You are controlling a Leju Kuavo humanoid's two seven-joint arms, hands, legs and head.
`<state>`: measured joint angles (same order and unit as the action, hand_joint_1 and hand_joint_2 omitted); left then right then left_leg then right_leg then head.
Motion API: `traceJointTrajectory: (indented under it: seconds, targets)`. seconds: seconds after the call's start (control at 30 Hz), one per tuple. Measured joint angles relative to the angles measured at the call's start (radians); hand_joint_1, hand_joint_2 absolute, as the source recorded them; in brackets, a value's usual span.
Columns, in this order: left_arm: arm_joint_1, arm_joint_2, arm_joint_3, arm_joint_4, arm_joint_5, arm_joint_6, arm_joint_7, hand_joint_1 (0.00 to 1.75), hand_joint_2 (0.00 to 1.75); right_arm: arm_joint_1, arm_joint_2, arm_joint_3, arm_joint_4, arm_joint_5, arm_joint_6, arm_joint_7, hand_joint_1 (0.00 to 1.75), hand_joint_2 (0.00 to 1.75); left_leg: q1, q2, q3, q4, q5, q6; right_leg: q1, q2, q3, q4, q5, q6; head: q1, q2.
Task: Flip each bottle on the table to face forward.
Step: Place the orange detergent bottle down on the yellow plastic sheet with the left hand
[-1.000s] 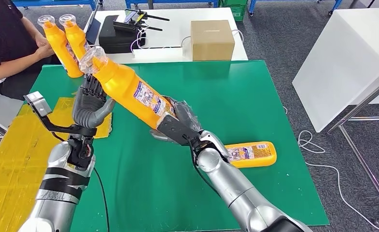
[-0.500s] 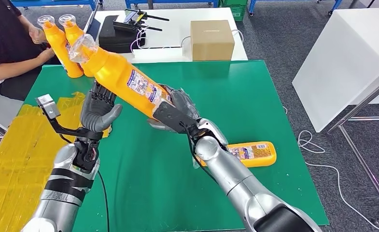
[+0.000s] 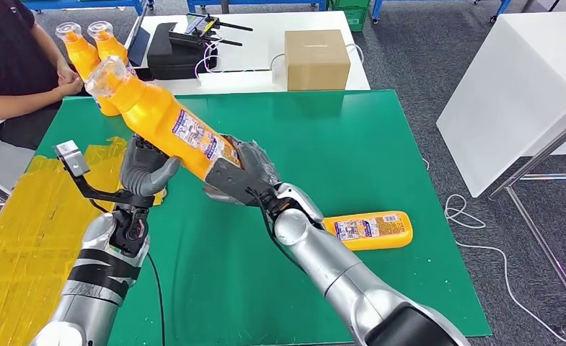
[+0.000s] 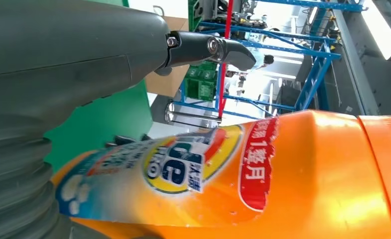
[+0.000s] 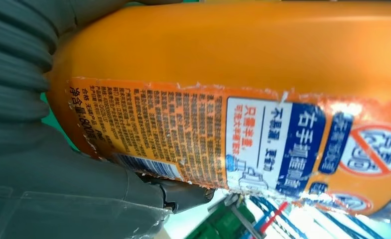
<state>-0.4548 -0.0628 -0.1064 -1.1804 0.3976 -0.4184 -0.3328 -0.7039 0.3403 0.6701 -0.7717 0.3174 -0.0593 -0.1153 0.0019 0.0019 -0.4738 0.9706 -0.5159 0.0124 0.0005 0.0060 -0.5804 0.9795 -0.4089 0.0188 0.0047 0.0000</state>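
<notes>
Gripping the base of a tilted orange bottle (image 3: 161,119) in the right hand (image 3: 240,176), above the green table (image 3: 381,144), cap aimed at two upright bottles (image 3: 92,54); left hand (image 3: 146,169) spread just under it, empty. Another bottle (image 3: 370,229) lying flat nearby. Left wrist: front label close against the thumb (image 4: 83,55). Right wrist: back label showing, fingers (image 5: 98,199) wrapped around.

We see our left hand (image 4: 59,84) as a grey ribbed cover and thick thumb, close beside an orange bottle (image 4: 293,184) whose colourful label (image 4: 183,164) faces us. Behind lie a strip of green surface (image 4: 118,117), blue metal racking (image 4: 303,55) and green crates (image 4: 200,82).
</notes>
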Motion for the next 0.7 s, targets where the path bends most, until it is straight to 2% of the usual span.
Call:
traceJointTrajectory:
  seconds: [0.3, 0.57, 0.6, 0.63, 0.7]
  targets:
    - [0.031, 0.017, 0.006, 0.011, 0.004, -0.015, -0.03, 0.0, 1.75, -0.004, 0.006, 0.221, 0.021, -0.136, -0.015, 0.041, 1.75, 1.75, 0.0, 0.0, 0.0, 0.0, 0.0, 0.0, 0.0, 0.0, 0.0, 0.0, 0.0, 0.0, 0.0, 0.0]
    - [0.052, 0.031, 0.008, 0.01, 0.005, -0.023, -0.045, 0.02, 1.75, -0.015, 0.006, 0.289, 0.021, -0.142, -0.015, 0.047, 1.75, 1.75, 0.0, 0.0, 0.0, 0.0, 0.0, 0.0, 0.0, 0.0, 0.0, 0.0, 0.0, 0.0, 0.0, 0.0]
    - [0.053, 0.032, 0.008, 0.01, 0.005, -0.024, -0.046, 0.1, 1.75, -0.016, 0.006, 0.295, 0.021, -0.143, -0.015, 0.048, 1.75, 1.75, 0.0, 0.0, 0.0, 0.0, 0.0, 0.0, 0.0, 0.0, 0.0, 0.0, 0.0, 0.0, 0.0, 0.0]
    - [0.054, 0.034, 0.008, 0.01, 0.005, -0.025, -0.047, 0.31, 1.75, -0.018, 0.006, 0.3, 0.021, -0.144, -0.014, 0.05, 1.75, 1.75, 0.0, 0.0, 0.0, 0.0, 0.0, 0.0, 0.0, 0.0, 0.0, 0.0, 0.0, 0.0, 0.0, 0.0]
    - [0.055, 0.036, 0.009, 0.01, 0.004, -0.03, -0.049, 1.05, 1.75, -0.02, 0.005, 0.308, 0.021, -0.144, -0.013, 0.052, 1.75, 1.75, 0.0, 0.0, 0.0, 0.0, 0.0, 0.0, 0.0, 0.0, 0.0, 0.0, 0.0, 0.0, 0.0, 0.0]
